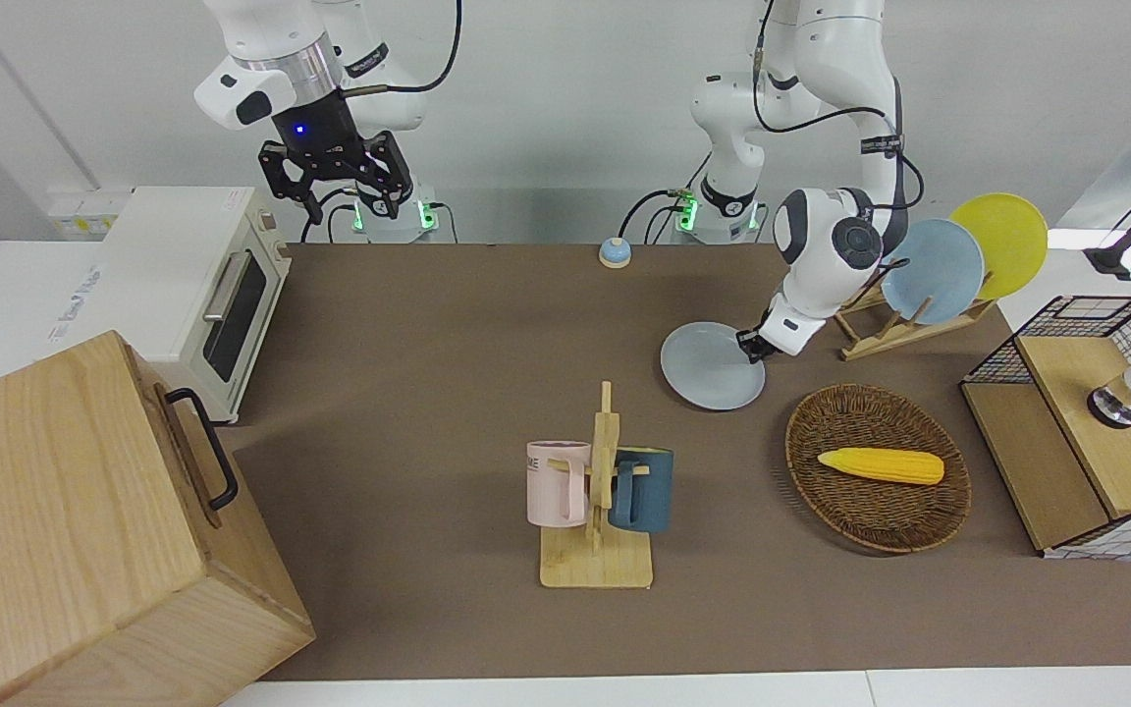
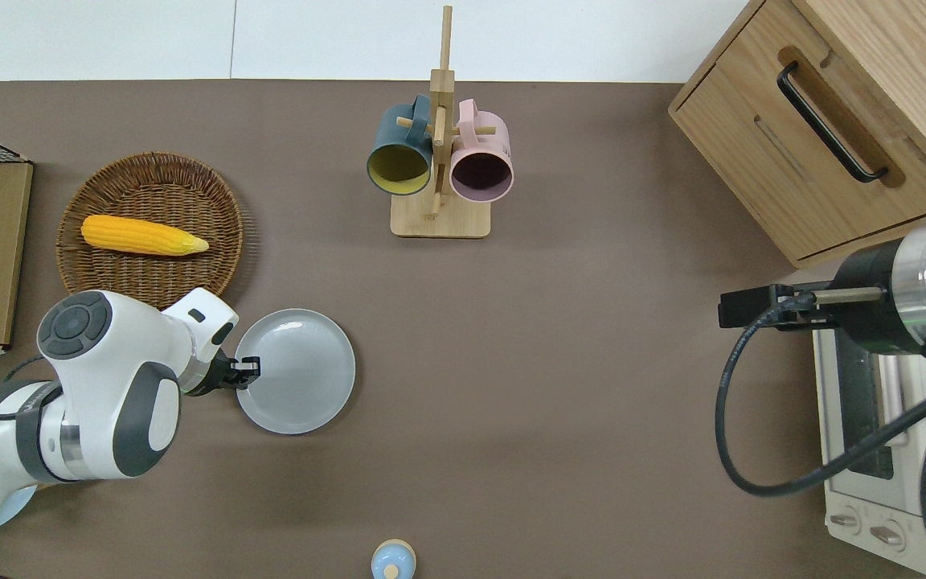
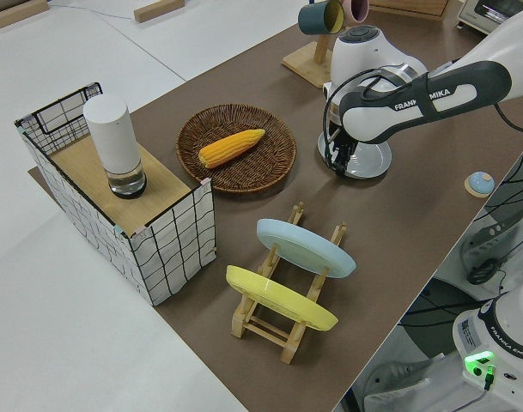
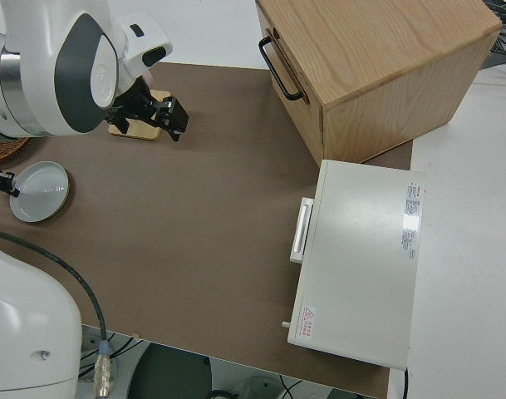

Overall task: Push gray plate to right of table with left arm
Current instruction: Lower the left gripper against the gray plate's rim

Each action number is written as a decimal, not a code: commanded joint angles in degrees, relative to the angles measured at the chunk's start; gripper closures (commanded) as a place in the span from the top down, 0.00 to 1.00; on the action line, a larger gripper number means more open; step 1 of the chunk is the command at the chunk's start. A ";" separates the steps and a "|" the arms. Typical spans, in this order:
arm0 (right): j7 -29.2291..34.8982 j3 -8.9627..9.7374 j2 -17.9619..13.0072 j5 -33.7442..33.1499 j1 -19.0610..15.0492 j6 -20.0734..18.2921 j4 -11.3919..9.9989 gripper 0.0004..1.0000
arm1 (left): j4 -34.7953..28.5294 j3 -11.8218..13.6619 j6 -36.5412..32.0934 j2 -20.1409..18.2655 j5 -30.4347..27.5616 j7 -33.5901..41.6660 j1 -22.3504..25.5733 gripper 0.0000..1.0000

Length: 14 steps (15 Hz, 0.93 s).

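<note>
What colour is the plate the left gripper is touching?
Pale gray with a faint blue tint, plain; the gray plate shows best overhead.

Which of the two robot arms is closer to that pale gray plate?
The left. Its gripper is right at the gray plate's rim, on the edge toward the left arm's end of the table. The right arm is parked near the toaster oven.

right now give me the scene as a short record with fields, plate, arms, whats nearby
gray plate: flat on the table, toward the left arm's end
left gripper: down at the plate's rim, on the edge toward the left arm's end
right arm: parked
nearby: wicker basket with corn, farther from the robots than the plate
mug rack: mid-table, two mugs
</note>
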 commanded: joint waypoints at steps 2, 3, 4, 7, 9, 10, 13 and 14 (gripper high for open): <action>0.12 0.15 0.36 0.92 -0.37 -0.31 0.82 1.00 | -1.03 -2.61 1.72 1.17 -1.37 -1.81 -0.69 0.00; 0.12 0.15 0.36 0.92 -0.37 -0.31 0.82 1.00 | -1.03 -2.96 2.07 1.34 -1.55 -1.90 -0.69 0.00; 0.12 0.15 0.36 0.92 -0.37 -0.31 0.82 1.00 | -0.94 -3.14 2.34 1.35 -1.63 -2.51 -0.77 0.00; 0.12 0.23 0.36 0.92 -0.37 -0.31 0.82 1.00 | -0.94 -5.77 3.13 1.52 -1.64 -5.67 -0.69 0.00; 0.12 0.24 0.36 0.92 -0.37 -0.31 0.82 1.00 | -0.94 -7.79 3.91 1.61 -1.64 -8.13 -0.69 0.00; 0.12 0.15 0.36 0.92 -0.37 -0.31 0.82 1.00 | -0.85 -8.49 4.27 1.61 -1.64 -9.10 -0.69 0.00; 0.12 0.23 0.36 0.92 -0.37 -0.31 0.82 1.00 | -0.77 -10.86 5.32 2.40 -1.64 -11.73 -0.69 0.00; 0.12 0.24 0.36 0.92 -0.37 -0.31 0.82 1.00 | -0.85 -11.57 6.02 2.66 -1.64 -12.96 -0.69 0.00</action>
